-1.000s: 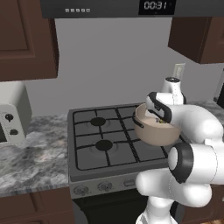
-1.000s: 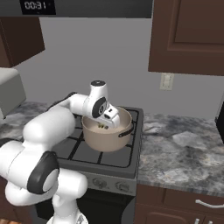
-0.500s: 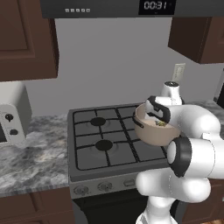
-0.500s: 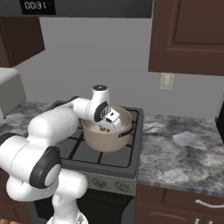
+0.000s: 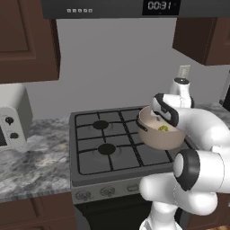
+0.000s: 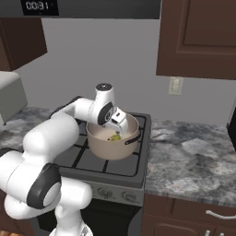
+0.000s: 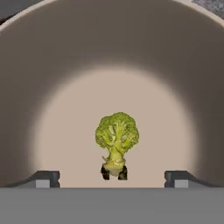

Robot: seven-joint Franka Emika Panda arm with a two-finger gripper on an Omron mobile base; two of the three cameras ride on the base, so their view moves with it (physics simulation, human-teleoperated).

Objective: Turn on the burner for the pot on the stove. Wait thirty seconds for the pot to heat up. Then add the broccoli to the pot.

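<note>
1. Since a second ago the claw [image 7: 112,177] has let go: its two dark tips [image 7: 43,177] now stand spread wide apart, and the broccoli [image 7: 117,142] sits between them, free of both.
2. Broccoli lies inside the pot [image 6: 106,147], on its pale floor, crown toward the far wall and stalk toward the claw in the hand view; it shows as a small yellow-green speck in the pot from the left base view [image 5: 163,128] and the right base view [image 6: 115,136].
3. Pot [image 5: 157,139] stands on the right side of the stove [image 5: 90,157], over the black grates [image 5: 96,134], with a dark side handle [image 6: 133,139] facing the right counter.
4. Claw [image 6: 118,119] hangs just over the pot's rim, pointing down into it, at the end of the white arm [image 6: 50,138].
5. Stove knobs [image 5: 108,192] run along the front edge, below the grates.
6. Grey speckled counter [image 6: 193,152] lies on both sides of the stove, and a white boxy appliance [image 5: 11,126] stands on the left stretch.
7. Dark wood cupboards [image 6: 198,37] hang above, and a clock display [image 5: 157,6] reads 00:31.
</note>
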